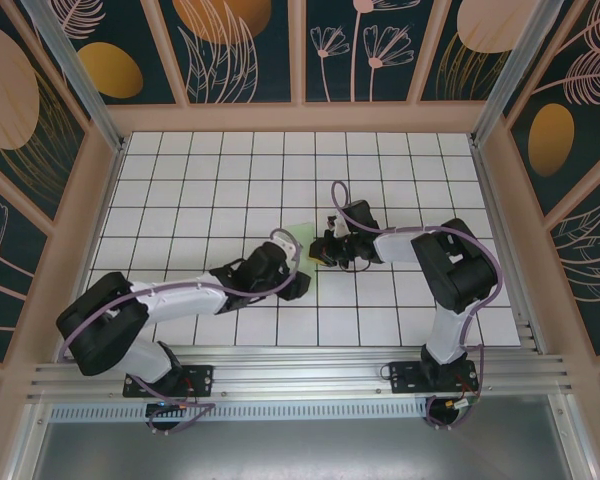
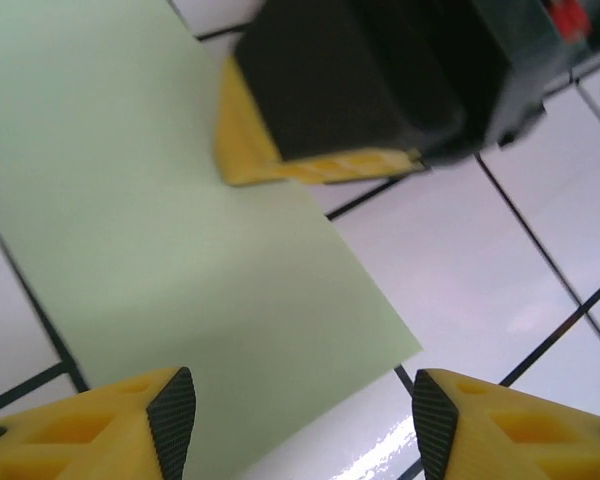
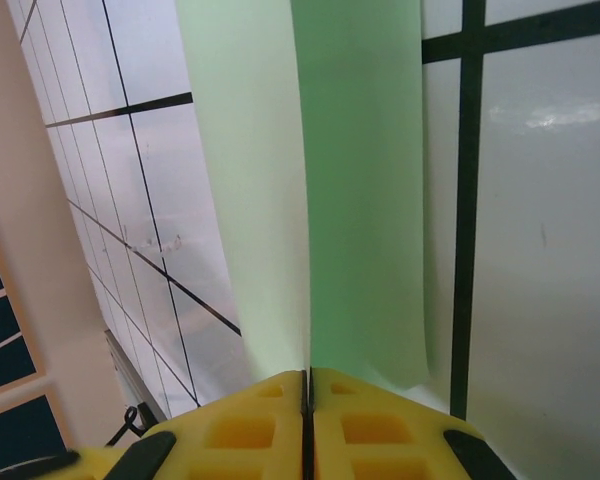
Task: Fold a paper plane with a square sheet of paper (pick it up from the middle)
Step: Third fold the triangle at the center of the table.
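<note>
Seen from above, the white gridded worktop [image 1: 180, 170] carries the square sheet of paper [image 1: 302, 229] as a pale green sliver between the arms. The right wrist view shows it bent upward, pinched in the right end effector [image 3: 308, 385]. The left end effector [image 2: 305, 420] hangs spread above the sheet's flat corner.

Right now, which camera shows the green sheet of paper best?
The left wrist view: the square sheet of paper spreads its broad face over the tiles, one corner clear. The right wrist view shows it curled, pinched in the shut right gripper. The top view gives a small pale sliver by that gripper.
</note>
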